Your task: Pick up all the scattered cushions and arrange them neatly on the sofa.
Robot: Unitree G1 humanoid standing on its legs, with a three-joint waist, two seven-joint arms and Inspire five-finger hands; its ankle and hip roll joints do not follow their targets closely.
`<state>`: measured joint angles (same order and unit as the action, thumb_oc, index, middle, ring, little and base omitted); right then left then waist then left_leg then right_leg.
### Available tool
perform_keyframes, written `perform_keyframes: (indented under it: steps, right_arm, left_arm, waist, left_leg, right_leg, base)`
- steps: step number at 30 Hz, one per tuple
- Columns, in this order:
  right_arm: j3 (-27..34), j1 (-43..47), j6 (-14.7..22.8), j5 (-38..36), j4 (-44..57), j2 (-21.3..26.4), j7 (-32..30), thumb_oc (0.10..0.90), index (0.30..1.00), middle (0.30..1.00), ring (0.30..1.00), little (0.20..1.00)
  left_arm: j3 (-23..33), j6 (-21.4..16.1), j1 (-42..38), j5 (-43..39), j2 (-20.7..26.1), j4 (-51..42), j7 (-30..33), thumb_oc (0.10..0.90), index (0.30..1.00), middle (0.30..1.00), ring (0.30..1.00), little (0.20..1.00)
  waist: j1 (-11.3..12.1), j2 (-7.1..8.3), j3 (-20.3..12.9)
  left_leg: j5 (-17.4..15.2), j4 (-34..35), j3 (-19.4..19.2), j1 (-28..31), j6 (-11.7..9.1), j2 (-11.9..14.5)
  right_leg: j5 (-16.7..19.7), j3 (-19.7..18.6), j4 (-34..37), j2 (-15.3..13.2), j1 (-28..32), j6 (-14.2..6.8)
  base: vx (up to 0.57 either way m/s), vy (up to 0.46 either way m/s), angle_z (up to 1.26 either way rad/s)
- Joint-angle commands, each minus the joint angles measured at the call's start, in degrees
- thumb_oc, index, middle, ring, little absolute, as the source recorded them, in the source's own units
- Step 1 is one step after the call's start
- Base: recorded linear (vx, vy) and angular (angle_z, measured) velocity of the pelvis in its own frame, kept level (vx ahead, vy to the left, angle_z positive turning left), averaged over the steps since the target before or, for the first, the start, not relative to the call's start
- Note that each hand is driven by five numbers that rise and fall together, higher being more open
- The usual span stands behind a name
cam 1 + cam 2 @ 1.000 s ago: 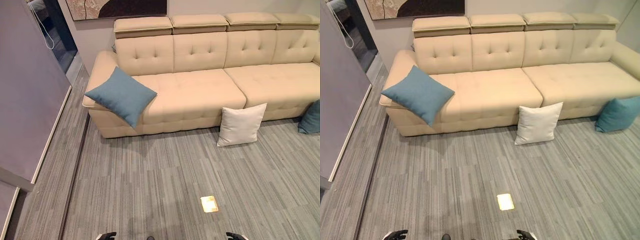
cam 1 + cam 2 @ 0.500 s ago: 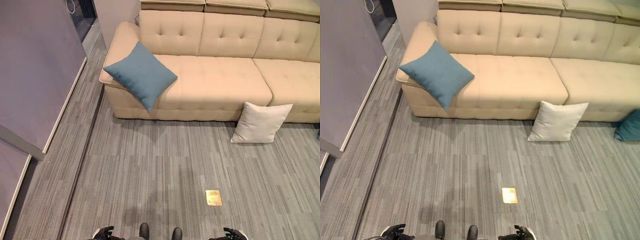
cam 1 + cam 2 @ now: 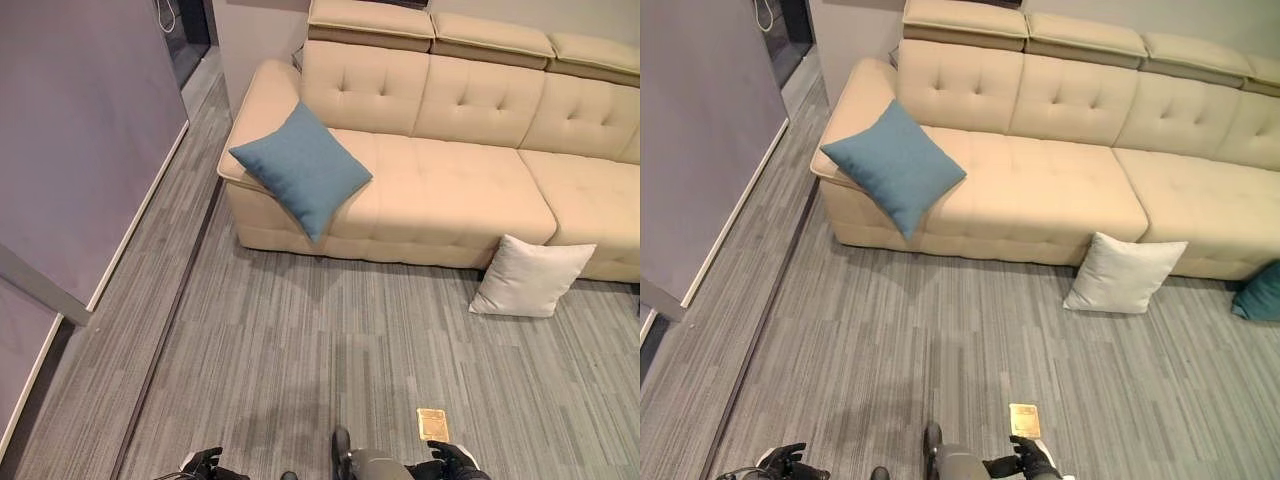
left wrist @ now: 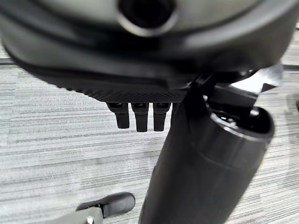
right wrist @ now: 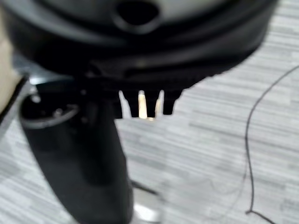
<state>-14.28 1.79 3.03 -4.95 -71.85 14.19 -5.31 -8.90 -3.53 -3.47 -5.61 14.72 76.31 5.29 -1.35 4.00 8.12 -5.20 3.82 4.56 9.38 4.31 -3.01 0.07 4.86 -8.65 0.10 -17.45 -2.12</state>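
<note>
One cushion [image 3: 302, 167] is propped on the sofa [image 3: 450, 180] at its left end, against the armrest. A second cushion [image 3: 530, 278] is leaned on the floor [image 3: 300, 350] against the sofa's front, further right. A third cushion [image 3: 1260, 292] is set on the floor at the far right.

Left hand [image 4: 140, 116] & right hand [image 5: 140, 105]: dark, ribbed fingertips in row (thick black thumbs alongside).

The teal cushion [image 3: 1262, 292] is being cut off by the right edge — only part of it is showing. The white cushion [image 3: 1124, 274] is hiding a stretch of the sofa [image 3: 1040, 190] front, and both hands — left hand [image 3: 783, 461], right hand [image 3: 1031, 458] — are running off the bottom edge.
</note>
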Motion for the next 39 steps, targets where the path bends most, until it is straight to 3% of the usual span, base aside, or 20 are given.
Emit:
perform_keyframes:
  steps: [1, 4, 7, 9, 10, 14, 17, 20, 21, 23, 24, 25, 26, 29, 30, 33, 35, 37, 38, 39]
  right_arm:
    - [0.4, 0.7, 1.3, 0.3, -0.8, 3.4, -0.6, 0.800, 0.900, 0.900, 0.900, 0.900]
    - [1.0, 1.0, 1.2, -1.0, -1.1, 3.8, -0.7, 0.800, 0.900, 0.900, 0.900, 0.900]
    - [1.1, 0.6, 0.9, -1.4, -2.0, 3.9, -0.8, 0.800, 0.900, 0.900, 0.900, 0.900]
    - [1.2, 0.3, 0.8, -1.6, -2.5, 3.8, -0.9, 0.800, 0.900, 0.900, 0.900, 0.900]
    - [1.1, 0.4, 0.8, -1.5, -2.6, 3.7, -1.0, 0.800, 0.900, 0.900, 0.900, 0.900]
    - [0.6, 0.7, 0.8, -0.4, -2.4, 3.8, -1.4, 0.800, 0.900, 0.900, 0.900, 0.900]
    - [0.9, 0.3, 0.8, -0.2, -2.1, 3.3, -1.3, 0.800, 0.900, 0.900, 0.900, 0.900]
    - [1.0, 0.4, 1.0, 0.1, -2.0, 3.0, -1.1, 0.800, 0.900, 0.900, 0.900, 0.900]
    - [0.9, 0.6, 1.0, 0.4, -1.3, 2.7, -1.0, 0.800, 0.900, 0.900, 0.900, 0.900]
    - [0.6, 1.4, 1.0, 0.6, -0.5, 2.7, -0.8, 0.800, 0.900, 0.900, 0.900, 0.900]
    - [0.5, 1.8, 1.1, 0.8, 0.3, 2.7, -0.9, 0.800, 0.900, 0.900, 0.900, 0.900]
    - [0.5, 1.8, 1.1, 0.8, 0.3, 2.7, -0.9, 0.800, 0.900, 0.900, 0.900, 0.900]
    - [0.2, 2.2, 1.2, 1.4, 0.5, 2.9, -1.1, 0.800, 0.900, 0.900, 0.900, 0.900]
    - [-0.1, 2.5, 1.2, 1.6, 0.6, 3.3, -1.1, 0.800, 0.900, 0.900, 0.900, 0.900]
    - [-0.3, 2.8, 1.0, 1.8, 0.7, 3.4, -1.2, 0.800, 0.900, 0.900, 0.900, 0.900]
    - [-0.6, 3.0, 0.7, 2.5, 0.7, 4.0, -1.1, 0.800, 0.900, 0.900, 0.900, 0.900]
    - [-0.3, 2.3, 0.9, 2.0, 0.4, 4.1, -1.1, 0.800, 0.900, 0.900, 0.900, 0.900]
    - [0.4, 1.2, 0.9, 1.1, -0.7, 4.2, -1.1, 0.800, 0.900, 0.900, 0.900, 0.900]
    - [0.9, 0.9, 1.1, 0.4, -1.0, 4.1, -1.1, 0.800, 0.900, 0.900, 0.900, 0.900]
    - [1.0, 1.1, 1.2, -0.1, -1.0, 4.2, -1.1, 0.800, 0.900, 0.900, 0.900, 0.900]
  left_arm:
    - [-0.5, -2.0, -1.4, -0.6, 1.0, -1.3, -0.1, 0.800, 0.900, 0.900, 0.900, 0.900]
    - [-0.9, -2.0, -2.2, -1.4, 1.0, -2.2, -0.5, 0.800, 0.900, 0.900, 0.900, 0.900]
    - [-1.1, -1.8, -2.2, -1.6, 1.1, -2.3, -0.4, 0.800, 0.900, 0.900, 0.900, 0.900]
    - [-1.4, -1.7, -2.3, -1.4, 1.2, -2.5, -0.4, 0.800, 0.900, 0.900, 0.900, 0.900]
    - [-1.6, -1.7, -2.2, -1.1, 1.2, -2.6, -0.4, 0.800, 0.900, 0.900, 0.900, 0.900]
    - [-2.1, -1.8, -1.8, -0.4, 1.1, -2.3, -0.2, 0.800, 0.900, 0.900, 0.900, 0.900]
    - [-1.5, -1.4, -1.1, 0.1, 1.3, -1.5, -0.3, 0.800, 0.900, 0.900, 0.900, 0.900]
    - [-1.0, -1.1, -0.7, 0.5, 1.5, -0.9, -0.4, 0.800, 0.900, 0.900, 0.900, 0.900]
    - [-0.7, -1.0, -0.8, 0.8, 2.1, -0.9, -0.4, 0.800, 0.900, 0.900, 0.900, 0.900]
    - [-0.6, -0.8, -1.1, 0.4, 2.7, -1.1, -0.3, 0.800, 0.900, 0.900, 0.900, 0.900]
    - [-0.4, -0.9, -1.3, 0.2, 3.0, -1.3, -0.2, 0.800, 0.900, 0.900, 0.900, 0.900]
    - [-0.4, -0.9, -1.3, 0.2, 3.0, -1.3, -0.2, 0.800, 0.900, 0.900, 0.900, 0.900]
    - [-0.2, -1.0, -1.1, -0.4, 3.2, -1.4, -0.4, 0.800, 0.900, 0.900, 0.900, 0.900]
    - [-0.2, -1.0, -1.1, -0.1, 3.1, -1.3, -0.5, 0.800, 0.900, 0.900, 0.900, 0.900]
    - [0.0, -1.1, -0.9, -0.1, 3.0, -0.9, -0.6, 0.800, 0.900, 0.900, 0.900, 0.900]
    - [-0.4, -1.2, -1.1, 0.9, 2.7, -0.4, -0.8, 0.800, 0.900, 0.900, 0.900, 0.900]
    - [-1.0, -1.5, -1.3, 1.6, 2.3, -0.7, -0.9, 0.800, 0.900, 0.900, 0.900, 0.900]
    - [-1.4, -1.6, -1.3, 1.5, 1.8, -0.8, -1.0, 0.800, 0.900, 0.900, 0.900, 0.900]
    - [-2.2, -1.6, -1.9, 1.8, 1.7, -1.4, -1.3, 0.800, 0.900, 0.900, 0.900, 0.900]
    - [-2.5, -1.6, -2.3, 1.7, 1.6, -1.8, -1.3, 0.800, 0.900, 0.900, 0.900, 0.900]
  waist:
    - [0.2, -0.63, -1.1]
    - [0.8, 1.22, 1.0]
    - [1.1, 1.80, 1.4]
    - [1.6, 2.31, 1.4]
    - [2.1, 2.52, 1.1]
    - [3.9, 1.30, 1.0]
    - [3.8, 0.99, -0.4]
    - [4.1, 1.12, -1.1]
    - [4.1, 0.93, -0.7]
    - [3.6, 0.38, 0.0]
    - [3.3, -0.65, 0.5]
    - [3.3, -0.61, 0.5]
    - [2.8, -1.32, 0.4]
    - [2.4, -1.38, 0.5]
    - [1.9, -0.98, 0.4]
    - [1.1, -0.65, 0.8]
    - [0.4, -0.40, 0.1]
    - [-0.1, -0.38, -1.2]
    - [-0.4, 0.13, -1.3]
    - [-0.4, 0.78, -0.8]
  left_leg:
    - [0.9, -11.7, 1.8, -3.2, -6.3, 0.7]
    - [3.2, -25.8, -3.9, -12.0, -7.2, 1.9]
    - [2.3, -29.0, -6.8, -15.2, -6.4, 3.3]
    - [0.9, -27.2, -8.3, -17.9, -5.5, 3.4]
    - [-0.4, -22.3, -8.3, -19.7, -5.0, 2.3]
    - [6.6, -11.9, -6.6, -24.1, -6.3, 1.8]
    - [6.9, -9.1, -6.8, -21.8, -5.8, 1.7]
    - [6.0, -8.9, -6.9, -20.4, -4.8, 0.8]
    - [4.8, -8.7, -6.8, -18.0, -3.6, 0.3]
    - [3.8, -8.6, -6.8, -15.9, -2.2, 0.2]
    - [2.9, -8.3, -6.9, -14.1, -1.4, 0.5]
    - [2.8, -8.3, -6.9, -14.1, -1.3, 0.5]
    - [1.7, -6.8, -6.3, -10.8, -1.0, 0.4]
    - [0.7, -5.7, -5.9, -8.6, -1.1, 0.1]
    - [0.0, -5.0, -5.3, -7.0, -1.2, -0.7]
    - [-1.4, -4.3, -4.7, -4.3, -1.8, -1.4]
    - [-2.5, -4.2, -3.9, -2.8, -2.1, -1.3]
    - [-2.2, -7.1, -4.3, -2.6, -4.2, -0.1]
    - [-0.2, -13.6, -6.1, -4.8, -6.4, 0.8]
    - [1.1, -19.3, -7.2, -7.7, -7.2, 1.4]
  right_leg:
    - [-0.9, 0.1, 2.6, 1.4, 10.4, -1.4]
    - [-1.2, 0.5, 3.9, -0.1, 13.1, 0.0]
    - [-2.0, 0.9, 4.6, -0.6, 14.5, 0.7]
    - [-2.6, 1.3, 5.5, -1.2, 16.0, 0.7]
    - [-3.2, 1.3, 6.7, -1.3, 17.2, 0.3]
    - [-5.3, -0.1, 8.5, 0.3, 21.1, -0.2]
    - [-6.4, -0.6, 7.0, 0.1, 21.5, -0.8]
    - [-6.6, -0.7, 3.1, -1.2, 21.3, -2.0]
    - [-5.2, -0.5, -4.8, -2.5, 18.9, -3.1]
    - [-1.1, -0.4, -13.1, -3.5, 14.8, -4.1]
    - [0.7, 1.4, -18.4, -4.7, 12.0, -4.4]
    - [0.6, 1.3, -18.5, -4.8, 12.0, -4.4]
    - [-0.3, 4.3, -16.0, -5.6, 9.5, -3.4]
    - [-1.6, 5.4, -10.3, -4.8, 8.6, -3.0]
    - [0.3, 6.5, -4.2, -4.5, 6.0, -3.5]
    - [2.3, 7.8, 3.0, -4.2, 6.2, -4.5]
    - [1.7, 5.3, 3.9, -2.5, 8.0, -3.5]
    - [1.6, 5.5, 4.8, -1.7, 10.2, -2.6]
    - [1.1, 5.1, 5.9, -1.3, 12.4, -1.8]
    - [0.9, 4.8, 6.3, -1.5, 13.4, -1.2]
  base:
    - [0.21, -0.171, 0.75]
    - [0.07, -0.127, 0.53]
    - [0.07, -0.046, 0.04]
    - [0.23, -0.008, 0.09]
    - [0.31, 0.063, 0.25]
    - [0.28, 0.111, 0.14]
    - [0.26, 0.173, -0.42]
    - [0.21, 0.191, -0.43]
    - [0.18, 0.184, -0.51]
    - [0.21, 0.224, -0.30]
    - [0.15, 0.152, 0.06]
    - [0.35, 0.166, 0.21]
    - [0.34, 0.066, 0.28]
    - [0.30, 0.000, -0.08]
    - [0.19, -0.021, 0.01]
    - [0.31, -0.052, -0.12]
    - [0.32, -0.081, 0.23]
    - [0.27, -0.130, 0.61]
    - [0.18, -0.141, 0.57]
    - [0.13, -0.142, 0.48]
